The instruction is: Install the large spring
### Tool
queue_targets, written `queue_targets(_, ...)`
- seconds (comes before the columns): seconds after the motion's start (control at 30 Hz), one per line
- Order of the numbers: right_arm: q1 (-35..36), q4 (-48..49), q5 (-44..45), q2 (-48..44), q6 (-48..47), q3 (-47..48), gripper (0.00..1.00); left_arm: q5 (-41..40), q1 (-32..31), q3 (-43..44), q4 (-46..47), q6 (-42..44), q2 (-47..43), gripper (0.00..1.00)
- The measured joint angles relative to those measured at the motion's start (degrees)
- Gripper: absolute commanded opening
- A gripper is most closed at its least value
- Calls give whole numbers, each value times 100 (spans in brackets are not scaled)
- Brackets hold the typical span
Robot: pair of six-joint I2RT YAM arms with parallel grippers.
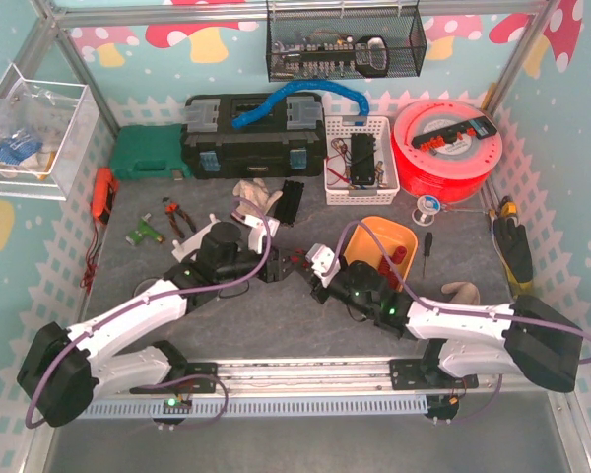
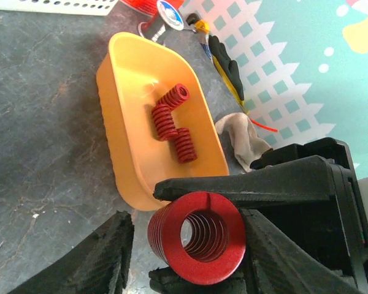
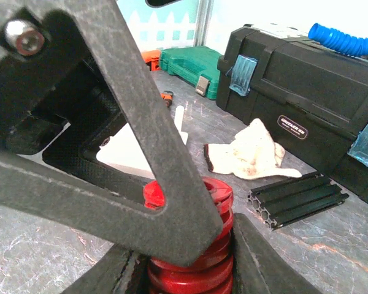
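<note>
The large red spring (image 2: 196, 236) is held between my two grippers at mid-table. My right gripper (image 3: 184, 251) is shut on the spring (image 3: 202, 269), its fingers pressing on both sides of the coils. My left gripper (image 2: 190, 226) is open around the same spring; its right finger (image 2: 282, 245) is against the coils and its left finger (image 2: 107, 257) stands apart. In the top view the left gripper (image 1: 271, 264) and right gripper (image 1: 310, 276) meet tip to tip. A yellow bin (image 2: 110, 122) behind holds three small red springs (image 2: 172, 119).
The yellow bin (image 1: 374, 232) sits right of the grippers. At the back are a black toolbox (image 1: 251, 138), white glove (image 1: 256, 197), black extrusion (image 1: 293, 202), white basket (image 1: 360, 163), red spool (image 1: 448, 148) and green case (image 1: 148, 153). A screwdriver (image 1: 426, 246) lies at the right.
</note>
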Motion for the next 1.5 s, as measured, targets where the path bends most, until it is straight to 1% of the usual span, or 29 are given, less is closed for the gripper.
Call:
queue_targets(0.2, 2, 28, -44, 83, -24, 15, 12, 68, 0, 31, -7, 4, 24, 32)
queue_targets(0.27, 0, 26, -42, 101, -31, 20, 16, 57, 2, 33, -15, 15, 31, 24)
queue_targets(0.4, 0, -7, -13, 136, -61, 48, 31, 2, 7, 33, -42, 81, 31, 9)
queue_targets(0.57, 15, -162, 142, 155, -138, 192, 51, -55, 4, 33, -46, 81, 15, 0)
queue_targets(0.63, 28, -240, 262, 155, -164, 310, 61, -116, -2, 35, -79, 72, -28, 0)
queue_targets(0.7, 28, -302, 387, 160, -181, 402, 73, -245, 0, 35, -101, 66, -120, 0)
queue_targets(0.77, 28, -321, 492, 153, -192, 444, 83, -400, 0, 35, -164, 63, -229, 0)
queue_targets(0.93, 28, -363, 584, -101, -227, 396, 98, -1021, 11, 42, -468, 63, -479, 0)
queue_targets(1.07, 28, -343, 682, -597, -240, 160, 99, -1838, 76, 92, -811, 66, -745, 0)
queue_targets(1.2, 26, -341, 927, -813, -168, 42, 99, -2743, 284, 94, -1091, 63, -1038, 0)
queue_targets(1.33, -11, -326, 1311, -824, 13, -118, 99, -3501, 761, 94, -1344, 22, -1123, 0)
queue_targets(1.5, -131, -334, 1661, -824, 199, -385, 99, -4345, 1318, 94, -1449, -46, -962, 0)
